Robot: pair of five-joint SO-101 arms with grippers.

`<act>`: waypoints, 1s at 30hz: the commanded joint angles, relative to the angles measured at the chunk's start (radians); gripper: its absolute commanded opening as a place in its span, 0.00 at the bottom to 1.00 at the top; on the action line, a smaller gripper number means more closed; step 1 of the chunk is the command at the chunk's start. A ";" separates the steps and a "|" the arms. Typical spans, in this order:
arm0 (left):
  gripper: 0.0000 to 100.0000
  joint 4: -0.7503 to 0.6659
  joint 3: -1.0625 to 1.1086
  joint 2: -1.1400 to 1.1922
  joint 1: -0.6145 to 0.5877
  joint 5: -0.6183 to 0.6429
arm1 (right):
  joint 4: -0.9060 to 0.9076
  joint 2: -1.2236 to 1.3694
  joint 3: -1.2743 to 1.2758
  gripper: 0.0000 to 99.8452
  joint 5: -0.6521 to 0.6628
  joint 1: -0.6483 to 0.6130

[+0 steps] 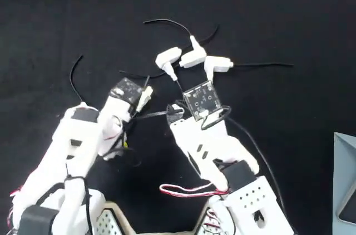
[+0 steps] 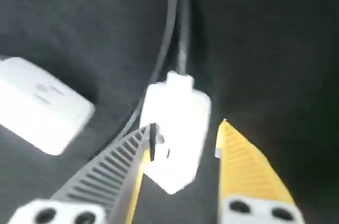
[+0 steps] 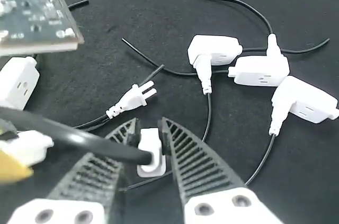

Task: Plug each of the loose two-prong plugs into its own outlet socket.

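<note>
Three white outlet sockets (image 1: 193,57) lie in a cluster at mid-table, also seen as the sockets (image 3: 259,70) with black cords. A fourth socket (image 2: 45,105) lies beside my left gripper (image 2: 186,126), which is part open at a white plug (image 2: 177,128) with its cord running away. In the high view the left gripper (image 1: 142,101) sits left of centre. My right gripper (image 3: 149,123) is shut on another white plug (image 3: 150,155), just short of the sockets; from above the right gripper (image 1: 177,111) is at centre. A loose two-prong plug (image 3: 132,99) lies on the cloth just ahead of the right gripper.
Black cords (image 1: 167,23) loop over the black cloth around the sockets. A grey box (image 1: 346,179) stands at the right edge. Red and white wires (image 1: 186,190) hang near the right arm's base. Open cloth lies to the far left and far right.
</note>
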 commanded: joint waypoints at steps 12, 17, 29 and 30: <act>0.13 -0.034 -0.018 -0.002 -0.048 0.000 | 0.003 -0.007 -0.021 0.01 0.006 0.011; 0.07 0.072 -0.157 -0.003 -0.059 0.000 | 0.003 -0.007 -0.022 0.01 0.006 0.011; 0.04 0.295 -0.604 -0.002 -0.275 0.002 | 0.003 -0.007 -0.022 0.01 0.006 0.011; 0.04 0.324 -0.625 -0.002 -0.275 0.002 | 0.003 -0.007 -0.022 0.01 0.006 0.011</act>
